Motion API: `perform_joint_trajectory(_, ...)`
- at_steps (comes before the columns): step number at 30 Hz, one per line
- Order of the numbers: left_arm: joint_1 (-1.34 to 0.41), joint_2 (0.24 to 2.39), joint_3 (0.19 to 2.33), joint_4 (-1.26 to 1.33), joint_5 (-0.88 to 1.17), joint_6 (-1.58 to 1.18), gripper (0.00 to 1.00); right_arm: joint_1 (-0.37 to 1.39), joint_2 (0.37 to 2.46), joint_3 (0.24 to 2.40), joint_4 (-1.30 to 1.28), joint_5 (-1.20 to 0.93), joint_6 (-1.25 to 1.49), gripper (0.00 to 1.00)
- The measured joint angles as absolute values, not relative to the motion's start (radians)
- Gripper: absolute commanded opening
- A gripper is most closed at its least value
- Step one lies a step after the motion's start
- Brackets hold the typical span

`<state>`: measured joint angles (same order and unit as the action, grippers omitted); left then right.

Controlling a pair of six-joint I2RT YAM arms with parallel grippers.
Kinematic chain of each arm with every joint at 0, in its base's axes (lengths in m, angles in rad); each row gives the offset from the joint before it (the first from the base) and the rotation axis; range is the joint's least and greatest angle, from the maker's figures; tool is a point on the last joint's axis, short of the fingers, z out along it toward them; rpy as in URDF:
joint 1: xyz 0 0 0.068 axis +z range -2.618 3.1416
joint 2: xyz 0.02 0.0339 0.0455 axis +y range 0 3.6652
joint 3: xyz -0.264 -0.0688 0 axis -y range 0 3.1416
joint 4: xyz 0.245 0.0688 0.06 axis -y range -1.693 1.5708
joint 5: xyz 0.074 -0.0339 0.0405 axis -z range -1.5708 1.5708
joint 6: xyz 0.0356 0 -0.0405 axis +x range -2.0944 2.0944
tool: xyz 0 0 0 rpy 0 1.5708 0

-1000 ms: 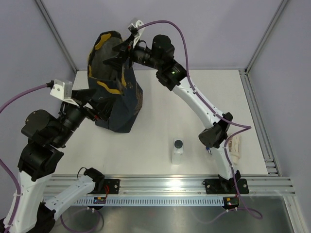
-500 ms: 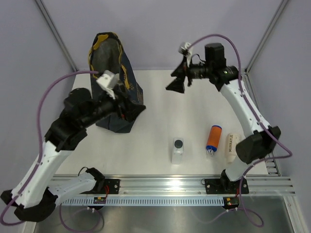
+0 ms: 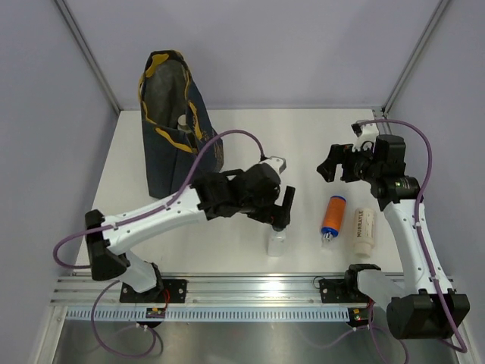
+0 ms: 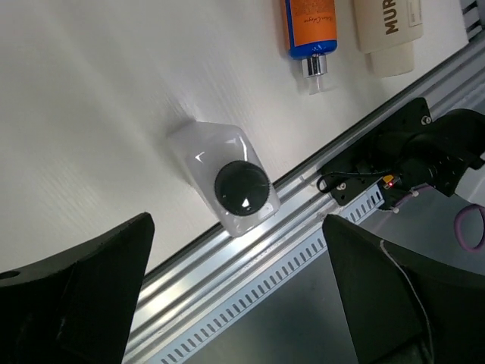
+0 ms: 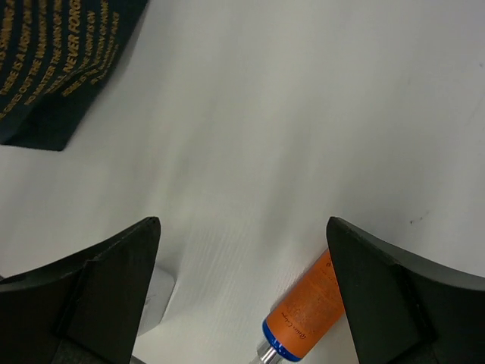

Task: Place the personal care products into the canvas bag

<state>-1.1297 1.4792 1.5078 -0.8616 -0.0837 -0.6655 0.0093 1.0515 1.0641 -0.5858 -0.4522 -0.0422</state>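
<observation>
The navy canvas bag with mustard handles stands open at the back left, and a whitish bottle shows inside it. A clear bottle with a black cap stands near the front rail. An orange bottle with a blue cap and a cream tube lie to its right. My left gripper is open and empty just above the clear bottle. My right gripper is open and empty, above and behind the orange bottle.
The aluminium rail runs along the front edge, close to the clear bottle. The bag's printed corner shows in the right wrist view. The cage posts stand at the back corners.
My left arm has swung from the bag to the centre, over the clear bottle. My right arm has left the bag and dropped to the right, near the orange bottle.
</observation>
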Motion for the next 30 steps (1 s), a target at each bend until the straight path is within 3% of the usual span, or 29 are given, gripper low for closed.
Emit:
perform_joint_trajectory(6, -1.251, 1.663, 1.609, -0.936, -0.205, -0.798, 0.99, 0.006, 0.952, 0.957, -0.537, -0.347, 0.102, 0.99)
perform_joint_trajectory(16, -1.254, 1.839, 1.668, -1.015, -0.321, -0.837, 0.97, -0.021, 0.793, 0.911, -0.527, -0.323, 0.162, 0.99)
perform_joint_trajectory(19, -1.254, 1.861, 1.671, -1.016, -0.338, -0.837, 0.80, -0.022, 0.775, 0.908, -0.519, -0.323, 0.165, 1.00)
perform_joint_trajectory(20, -1.254, 1.869, 1.672, -1.015, -0.347, -0.835, 0.60, -0.022, 0.773, 0.907, -0.519, -0.323, 0.166, 0.99)
perform_joint_trajectory(21, -1.254, 1.875, 1.672, -1.015, -0.352, -0.841, 0.51, -0.022, 0.773, 0.906, -0.519, -0.323, 0.166, 0.99)
perform_joint_trajectory(23, -1.254, 1.880, 1.672, -1.008, -0.369, -0.833, 0.42, -0.023, 0.773, 0.902, -0.518, -0.323, 0.169, 1.00)
perform_joint_trajectory(24, -1.254, 1.880, 1.671, -1.008, -0.370, -0.830, 0.29, -0.023, 0.773, 0.901, -0.519, -0.323, 0.170, 0.99)
perform_joint_trajectory(27, -1.254, 1.880, 1.671, -1.005, -0.378, -0.819, 0.06, -0.024, 0.775, 0.900, -0.517, -0.323, 0.176, 0.99)
perform_joint_trajectory(30, -1.254, 1.877, 1.667, -0.992, -0.384, -0.793, 0.00, -0.028, 0.786, 0.900, -0.516, -0.323, 0.178, 1.00)
